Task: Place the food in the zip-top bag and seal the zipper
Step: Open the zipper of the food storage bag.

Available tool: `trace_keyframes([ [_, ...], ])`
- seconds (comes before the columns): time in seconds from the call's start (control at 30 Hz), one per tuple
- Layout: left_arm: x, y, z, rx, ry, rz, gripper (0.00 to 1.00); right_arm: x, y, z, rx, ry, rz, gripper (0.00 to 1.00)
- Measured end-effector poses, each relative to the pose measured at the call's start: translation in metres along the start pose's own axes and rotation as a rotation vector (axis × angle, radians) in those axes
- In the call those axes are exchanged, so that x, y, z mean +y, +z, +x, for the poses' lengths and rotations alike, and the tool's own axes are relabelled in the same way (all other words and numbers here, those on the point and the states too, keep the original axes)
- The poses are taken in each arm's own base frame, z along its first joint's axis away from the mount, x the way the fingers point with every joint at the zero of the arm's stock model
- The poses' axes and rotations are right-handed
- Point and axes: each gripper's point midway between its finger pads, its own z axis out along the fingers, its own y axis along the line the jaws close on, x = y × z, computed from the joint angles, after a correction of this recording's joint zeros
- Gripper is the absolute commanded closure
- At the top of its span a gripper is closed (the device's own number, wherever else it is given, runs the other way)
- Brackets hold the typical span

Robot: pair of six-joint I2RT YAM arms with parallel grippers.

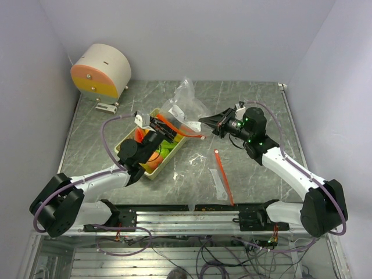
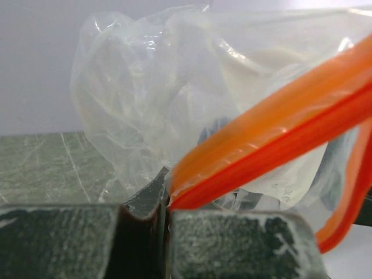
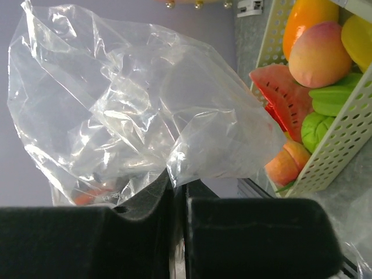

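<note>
The left pincer (image 2: 167,209) is clamping the orange zipper strip (image 2: 273,145) of the clear crinkled plastic zip-top bag (image 2: 145,87); the right pincer (image 3: 179,189) is pinching its film. The glossy plastic toy fruits and vegetables (image 3: 318,55) are lying in the pale yellow-green perforated tray (image 3: 343,139) beside it.

- bag (image 3: 116,116): clear, crinkled, glossy plastic film;
- zipper (image 2: 279,133): smooth orange plastic;
- food (image 3: 319,55): glossy moulded plastic;
- tray (image 3: 343,145): matt perforated plastic;
- table (image 1: 87,152): smooth, marbled stone look

Bright even light, wrist closeups blurred (glare)
</note>
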Motion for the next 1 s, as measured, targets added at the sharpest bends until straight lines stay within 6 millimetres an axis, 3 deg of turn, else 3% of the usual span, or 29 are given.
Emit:
trace_keyframes([
  [0.13,0.001,-0.004,-0.001,0.024,0.003,-0.022,0.93,-0.01,-0.002,-0.003,-0.022,-0.05,0.059,0.59],
  [0.23,0.001,-0.007,-0.018,0.043,0.021,-0.074,0.93,-0.005,-0.008,-0.013,-0.084,-0.186,0.125,0.35],
  [0.37,-0.005,0.001,-0.065,0.059,0.055,-0.182,0.93,0.051,-0.031,-0.033,-0.259,-0.489,0.129,0.18],
  [0.5,-0.002,0.005,-0.094,0.112,0.081,-0.311,0.93,0.089,-0.059,-0.024,-0.346,-0.717,0.102,0.13],
  [0.63,0.021,0.0,-0.079,0.277,0.123,-0.47,0.93,0.092,-0.058,-0.005,-0.312,-0.896,0.117,0.13],
  [0.87,0.068,-0.036,0.007,0.642,0.18,-0.656,0.93,0.057,-0.024,0.07,-0.087,-1.137,0.143,0.13],
  [1.0,0.072,-0.048,0.014,0.721,0.191,-0.692,0.93,0.054,-0.021,0.094,-0.06,-1.242,0.14,0.13],
])
